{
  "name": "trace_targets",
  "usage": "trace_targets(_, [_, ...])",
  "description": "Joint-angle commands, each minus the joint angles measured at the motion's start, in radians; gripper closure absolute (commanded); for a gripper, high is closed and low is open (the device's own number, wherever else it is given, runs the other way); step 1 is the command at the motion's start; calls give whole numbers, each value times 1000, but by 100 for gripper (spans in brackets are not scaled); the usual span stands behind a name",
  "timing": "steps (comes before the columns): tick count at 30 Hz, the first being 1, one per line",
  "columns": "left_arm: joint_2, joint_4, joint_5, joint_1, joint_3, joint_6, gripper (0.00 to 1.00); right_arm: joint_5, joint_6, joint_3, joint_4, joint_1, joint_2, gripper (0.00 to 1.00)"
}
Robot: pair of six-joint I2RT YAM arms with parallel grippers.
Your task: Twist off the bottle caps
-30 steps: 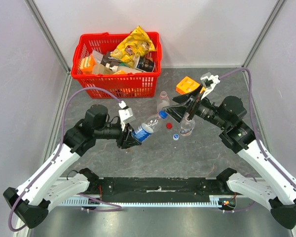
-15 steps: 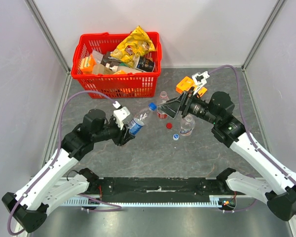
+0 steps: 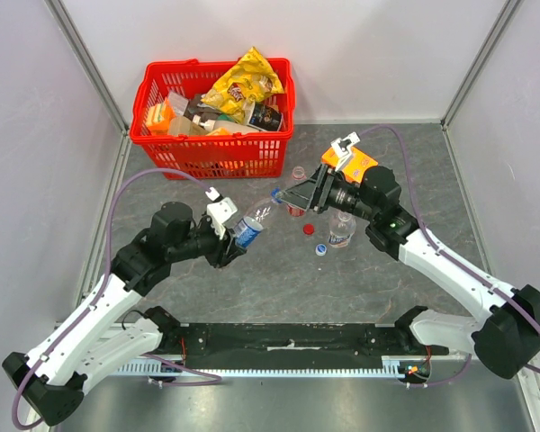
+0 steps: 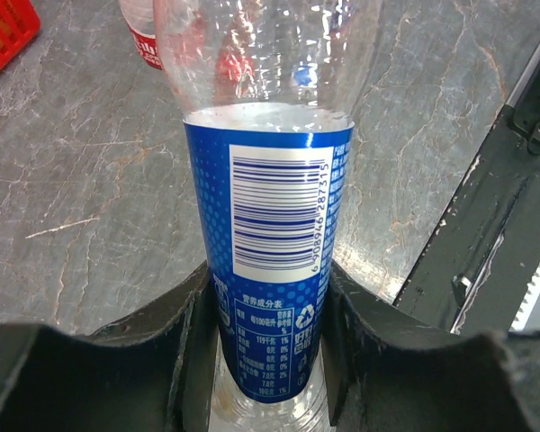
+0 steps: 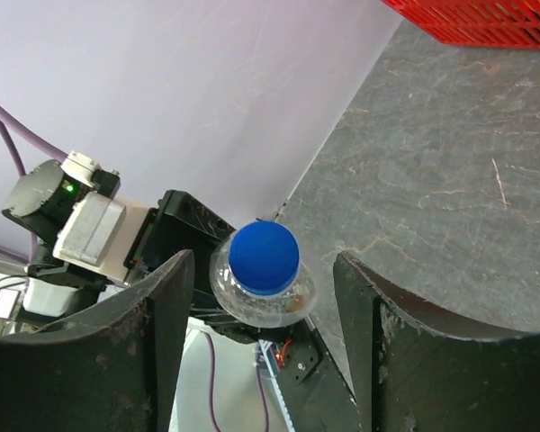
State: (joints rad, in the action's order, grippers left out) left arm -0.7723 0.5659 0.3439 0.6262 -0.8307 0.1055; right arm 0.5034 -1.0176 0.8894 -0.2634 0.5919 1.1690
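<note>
Straddling the blue cap [image 5: 264,257], your right pincer [image 5: 263,270] stands part open, neither jaw touching it. Your left pincer [image 4: 268,288] clamps the blue-labelled bottle [image 4: 270,207], tilted above the desk [image 3: 279,279], in front of the red basket [image 3: 216,155]. Close off-centre and the cap may skid, twisting the bottle loose.

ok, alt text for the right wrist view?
A blue cap on a clear bottle sits centred between the two dark fingers of the open right pincer, touching neither. Grey marbled table and a red basket corner lie beyond.
</note>
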Motion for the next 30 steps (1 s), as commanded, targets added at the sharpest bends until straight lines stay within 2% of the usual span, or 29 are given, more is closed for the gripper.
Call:
trace_targets(1, [1,-52,38,10,-1,-6,57,24,-55,-1,-108,2,9,33])
trace_targets(6, [-12,-51,50,15,-2,-4,57,38,-61,-7,-122,3,27,43])
trace_targets(13, [-21,-52,58,18,-2,0,57,61,-52,-10,-128,5,41,49])
trace_targets(16, [-22,-52,58,20,-2,0,57,66,-50,-9,-126,5,43,57])
trace_targets(19, [-25,-52,60,20,-2,2,57,64,-44,-6,-122,5,44,70])
trace_targets(23, [-24,-52,61,20,-2,0,57,70,-38,-3,-122,6,49,93])
trace_targets(25, [-24,-52,61,20,-2,2,57,70,-27,-4,-126,5,46,100])
trace_targets(30, [-33,-51,81,21,-10,6,57,81,13,-15,-155,9,29,100])
